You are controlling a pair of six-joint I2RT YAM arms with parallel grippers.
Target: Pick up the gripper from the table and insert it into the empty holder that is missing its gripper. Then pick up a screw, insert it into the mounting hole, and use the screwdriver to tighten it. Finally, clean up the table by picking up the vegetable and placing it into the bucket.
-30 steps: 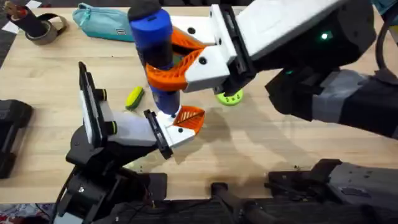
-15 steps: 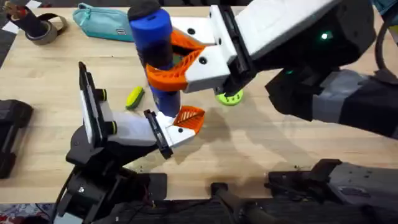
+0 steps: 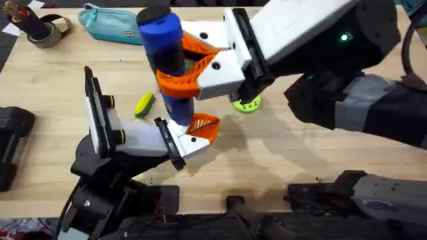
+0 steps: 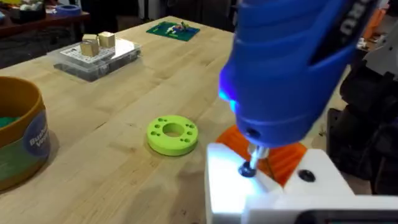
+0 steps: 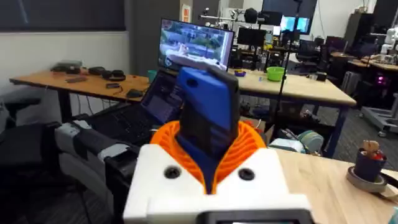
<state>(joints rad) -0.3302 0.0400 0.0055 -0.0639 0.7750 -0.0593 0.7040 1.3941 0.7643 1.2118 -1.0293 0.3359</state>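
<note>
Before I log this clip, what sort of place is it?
Most likely a robotics lab inside an open office. The arms work at a wooden bench holding a screwdriver, and behind it stand desks with monitors and a laptop.

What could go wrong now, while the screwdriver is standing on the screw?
1. The right hand grips the screwdriver high on its body, and only the thin bit meets the screw. A small tilt could make the bit slip off the head.
2. The white part with the screw is held up by the left arm rather than lying on the table, so downward pressure might shift it.
3. The vegetable lies close by; a slip might knock it away.
</note>
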